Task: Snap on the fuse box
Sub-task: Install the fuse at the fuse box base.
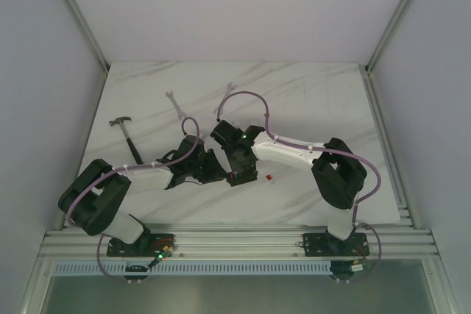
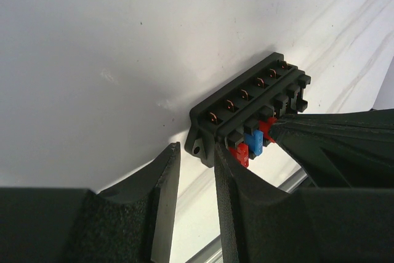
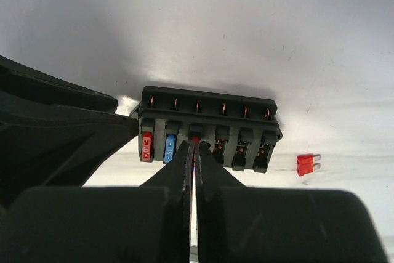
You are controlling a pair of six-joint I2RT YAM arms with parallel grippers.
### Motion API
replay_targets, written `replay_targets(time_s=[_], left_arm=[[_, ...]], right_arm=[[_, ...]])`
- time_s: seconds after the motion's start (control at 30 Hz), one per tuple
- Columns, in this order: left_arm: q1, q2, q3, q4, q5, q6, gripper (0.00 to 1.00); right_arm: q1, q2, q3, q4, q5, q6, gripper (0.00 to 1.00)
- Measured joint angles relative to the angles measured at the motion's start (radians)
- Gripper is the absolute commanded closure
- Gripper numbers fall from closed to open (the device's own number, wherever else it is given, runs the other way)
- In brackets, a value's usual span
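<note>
At the middle of the surface [image 1: 309, 93], towards its near edge, both arms crowd over the fuse box [image 3: 209, 110], which lies flat on the marble. The right claw [image 3: 194, 146] is pressed together, pinching a red fuse [image 3: 196, 151] of which only a sliver shows, right at the third slot from the left. A seated red fuse [image 3: 146, 146] and a blue fuse [image 3: 168, 148] fill the two slots beside it, and the three to the right look empty. The left claw [image 2: 196, 159] is spread, with the box's end tab at its mouth. Whether it really bears on the box I cannot tell.

To my eye the job is to seat this fuse. It should go in straight along the slot, blades square to the contacts, since any tilt would likely jam it or skid the light box across the smooth stone. The left claw would do well to brace that end firmly. I would let go only once the fuse sits level with its neighbours. A spare red fuse [image 3: 306, 164] waits just right of the box.
</note>
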Motion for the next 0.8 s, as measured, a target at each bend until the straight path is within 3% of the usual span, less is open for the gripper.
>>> replay_targets(time_s=[0.8], left_arm=[[0.0,0.007,-0.001,0.003,0.0,0.0,0.62]], right_arm=[[0.021,0.027,-0.006,0.019,0.017,-0.079,1.0]])
